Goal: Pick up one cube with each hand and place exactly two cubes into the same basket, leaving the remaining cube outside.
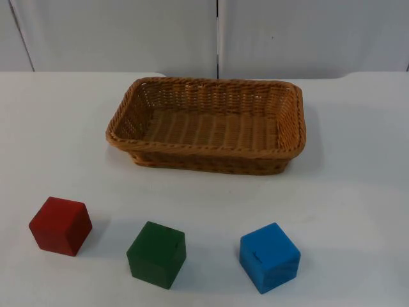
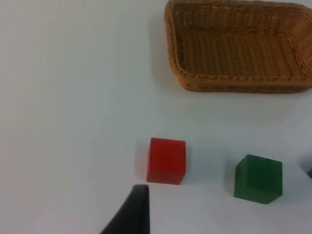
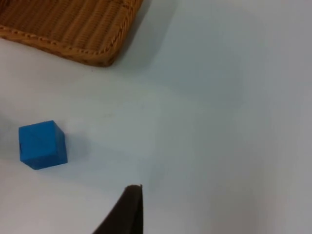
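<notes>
Three cubes stand in a row near the table's front edge: a red cube (image 1: 61,225) at the left, a green cube (image 1: 156,254) in the middle and a blue cube (image 1: 269,257) at the right. Behind them sits a brown wicker basket (image 1: 206,156) with nothing inside. My left gripper (image 2: 137,210) hovers over the table short of the red cube (image 2: 166,160), apart from it, with the green cube (image 2: 258,178) and the basket (image 2: 234,84) beyond. My right gripper (image 3: 127,210) hangs over the table, well apart from the blue cube (image 3: 42,145) and the basket's corner (image 3: 100,52).
The white table top (image 1: 358,192) ends at the grey partition wall (image 1: 217,32) behind the basket. A gap of about one cube's width separates each cube from its neighbour.
</notes>
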### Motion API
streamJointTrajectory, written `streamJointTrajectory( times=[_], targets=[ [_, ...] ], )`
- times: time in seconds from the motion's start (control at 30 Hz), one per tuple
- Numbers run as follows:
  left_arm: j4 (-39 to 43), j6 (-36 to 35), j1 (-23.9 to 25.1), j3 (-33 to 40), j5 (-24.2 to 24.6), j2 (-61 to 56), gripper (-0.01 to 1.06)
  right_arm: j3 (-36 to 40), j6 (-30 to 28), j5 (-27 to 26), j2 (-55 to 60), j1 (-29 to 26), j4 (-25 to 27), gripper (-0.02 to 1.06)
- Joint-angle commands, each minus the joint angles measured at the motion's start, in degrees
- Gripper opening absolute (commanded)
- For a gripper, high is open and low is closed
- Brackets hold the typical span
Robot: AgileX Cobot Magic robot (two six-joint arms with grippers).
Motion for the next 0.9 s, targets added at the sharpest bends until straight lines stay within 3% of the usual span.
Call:
streamJointTrajectory(
  times=[0.0,0.53,0.87],
  targets=[
    [-0.9,0.8,0.2,-0.3,-0.9,1.4,1.05,-0.3,-1.4,-1.3,1.1,-0.4,1.0,1.05],
    [-3.1,6.2,0.2,-4.3,-1.9,14.2,1.05,-0.3,-3.6,-4.8,13.9,-0.4,3.3,1.05],
    [-4.7,8.7,0.2,-4.3,-2.9,21.5,1.05,-1.3,-10.0,-6.8,17.5,-0.4,10.8,1.05]
  ],
)
